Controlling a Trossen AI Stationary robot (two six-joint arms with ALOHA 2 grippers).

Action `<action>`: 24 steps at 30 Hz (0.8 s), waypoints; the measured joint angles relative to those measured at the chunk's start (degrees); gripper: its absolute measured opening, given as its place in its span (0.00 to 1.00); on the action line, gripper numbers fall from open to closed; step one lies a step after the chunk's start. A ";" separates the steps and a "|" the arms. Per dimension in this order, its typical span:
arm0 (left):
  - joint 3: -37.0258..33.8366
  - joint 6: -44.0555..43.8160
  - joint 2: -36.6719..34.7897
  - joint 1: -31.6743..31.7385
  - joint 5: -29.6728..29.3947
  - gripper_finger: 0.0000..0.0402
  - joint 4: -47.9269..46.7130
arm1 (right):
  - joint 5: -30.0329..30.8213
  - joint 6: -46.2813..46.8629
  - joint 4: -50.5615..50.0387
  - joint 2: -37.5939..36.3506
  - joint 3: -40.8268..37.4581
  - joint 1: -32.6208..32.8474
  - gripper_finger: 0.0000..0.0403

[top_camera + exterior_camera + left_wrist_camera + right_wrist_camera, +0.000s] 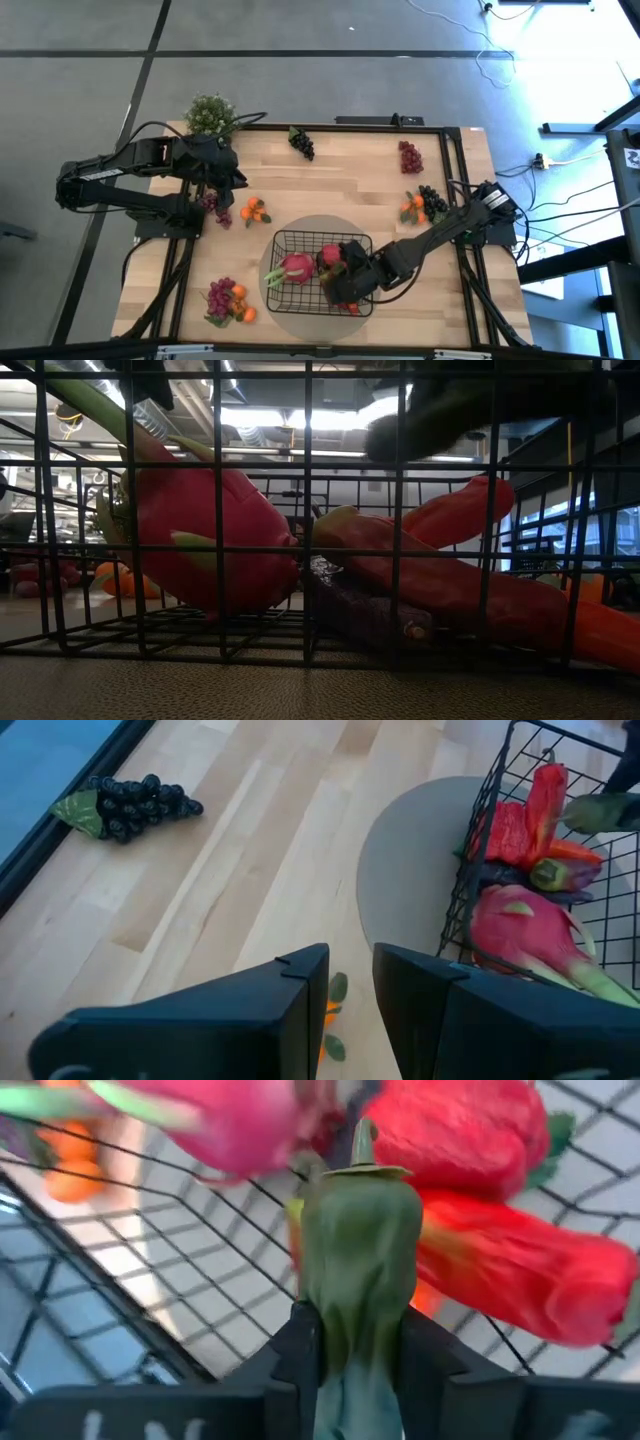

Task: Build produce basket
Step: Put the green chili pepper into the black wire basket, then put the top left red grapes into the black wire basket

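The black wire basket (283, 241) stands on a round grey mat at the table's near middle. It holds a pink dragon fruit (297, 267), red peppers (450, 570), a dark eggplant (360, 610) and a carrot (600, 632). My right gripper (347, 277) is over the basket's right half, shut on a green vegetable with a stem (358, 1250). My left gripper (226, 188) is open and empty at the table's left. It hangs above oranges (254, 210) and purple grapes (212, 205). My right gripper pinches the green vegetable between its two fingers (300, 1350), on the lower body below the stem end (350, 1320). The stem end points away from the gripper, toward the peppers and dragon fruit. The vegetable shows high in the low view (450, 410), clear of the produce in the basket.
Loose produce lies around the table: dark grapes (302, 143) at the far middle, red grapes (410, 157), black grapes with oranges (425, 203) at the right, and grapes with oranges (228, 300) at the near left. A bushy potted plant (210, 115) stands at the far left corner.
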 joint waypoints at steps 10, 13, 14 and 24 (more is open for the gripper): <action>0.00 -0.11 0.00 -0.02 0.00 0.18 -0.01 | -4.16 -1.18 2.79 0.02 -2.12 -1.90 0.31; 0.00 -0.11 -0.01 -0.02 -0.01 0.18 -0.01 | -4.36 -3.48 3.43 0.02 -2.15 -2.20 0.35; 0.00 -0.11 -0.02 -0.02 -0.02 0.18 0.00 | -4.50 -4.21 3.89 0.02 -2.15 -2.29 0.36; 0.00 -0.13 -0.01 -0.02 -0.02 0.18 -0.01 | -7.63 -6.19 4.08 0.02 -1.94 -3.04 0.38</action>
